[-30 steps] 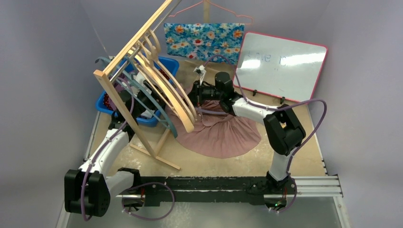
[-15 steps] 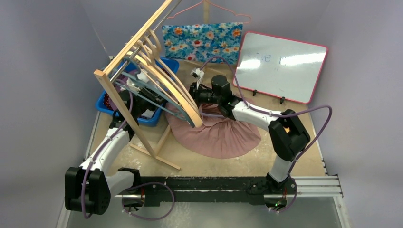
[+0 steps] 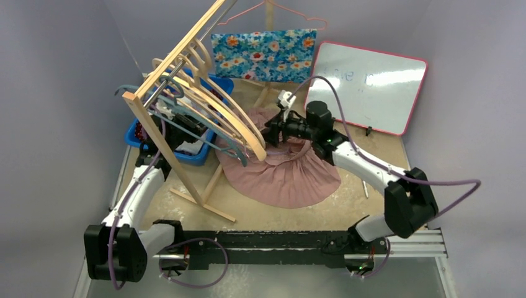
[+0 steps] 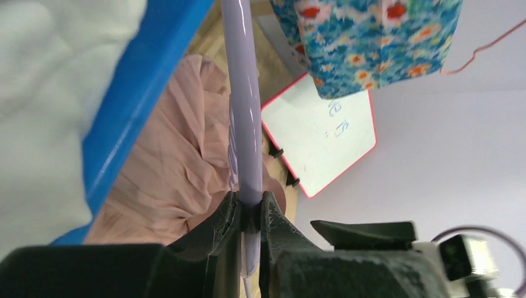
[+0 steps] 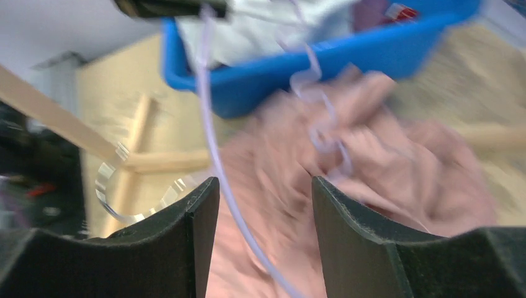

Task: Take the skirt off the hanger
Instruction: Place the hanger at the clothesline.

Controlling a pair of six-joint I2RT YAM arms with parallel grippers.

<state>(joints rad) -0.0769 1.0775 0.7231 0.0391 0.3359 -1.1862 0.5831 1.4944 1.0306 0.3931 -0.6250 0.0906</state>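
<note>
"Pulling back is what we saw from the right arm. Within the last second the right pincer drew away to the right, off the bunched waist of the pink pleated skirt. Its fingers stood apart with nothing between them."

"And on our left side?"

"We had the left pincer clamped on the bar of the pale lavender plastic hanger. That arm seemed to have moved the hanger a little sideways, beside the tilted wooden rack and by the blue plastic bin."

"So where did that leave the skirt?"

"Spread on the sandy tabletop, its fan of pleats toward us, much as it lay half a second before. Its upper edge was near the bin, under the hanger's far end. The right wrist view was too blurred for us to tell whether any clip still held cloth."

"Then what did we make of it?"

"We judged the separation done or nearly so. The hanger was at about the same height in one grip, the skirt stayed down, and the right side had backed off empty. If a clip still held, we expected the waist to rise with the hanger once it was lifted, and we saw no clear rise from above."
</note>
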